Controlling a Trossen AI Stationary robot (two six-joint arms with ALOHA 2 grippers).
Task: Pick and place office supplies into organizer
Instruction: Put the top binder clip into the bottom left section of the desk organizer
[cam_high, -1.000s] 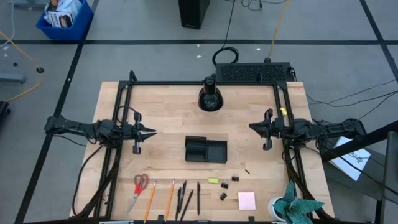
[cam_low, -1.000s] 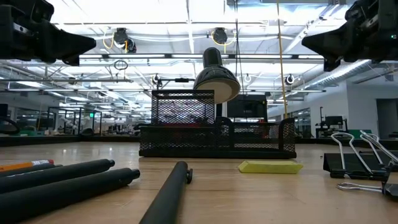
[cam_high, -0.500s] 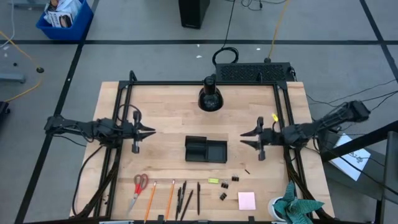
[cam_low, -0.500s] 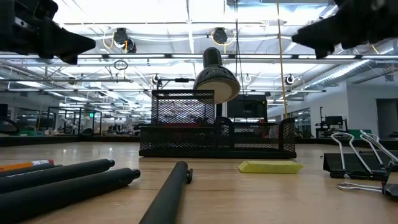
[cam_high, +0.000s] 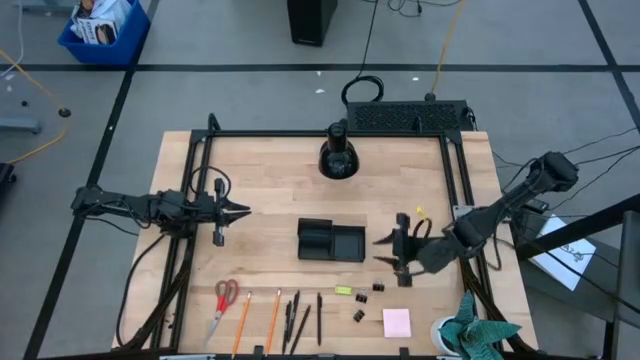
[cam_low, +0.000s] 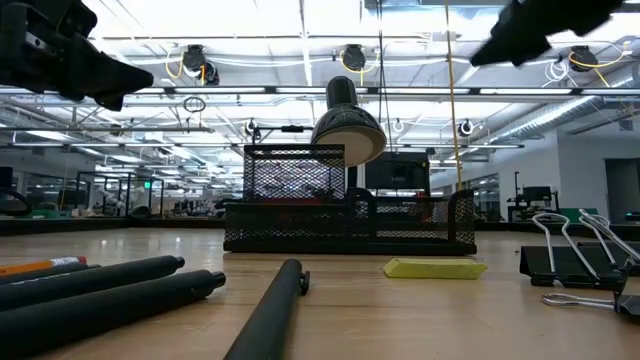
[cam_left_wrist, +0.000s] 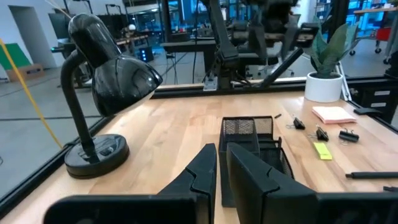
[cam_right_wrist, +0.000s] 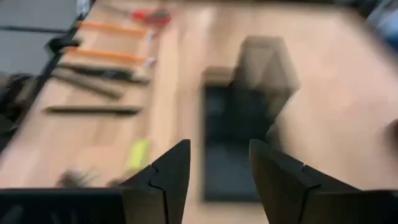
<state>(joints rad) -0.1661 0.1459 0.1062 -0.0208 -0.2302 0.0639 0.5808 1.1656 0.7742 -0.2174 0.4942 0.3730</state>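
The black organizer stands at the table's middle. It also shows in the low view. Along the near edge lie red-handled scissors, orange pencils, dark pens, a small yellow piece, binder clips and a pink sticky-note pad. My right gripper hovers open just right of the organizer, above the clips, its fingers pointing at the organizer. My left gripper waits slightly open at the left, holding nothing.
A black desk lamp stands at the far middle of the table. A teal-green plant-like thing in a white pot sits at the near right corner. Black frame rails run along the left, right and far sides.
My right gripper has swung from the right rail toward the near edge and the organizer. Its fingers have opened on the way. The supplies and the organizer have stayed where they were.
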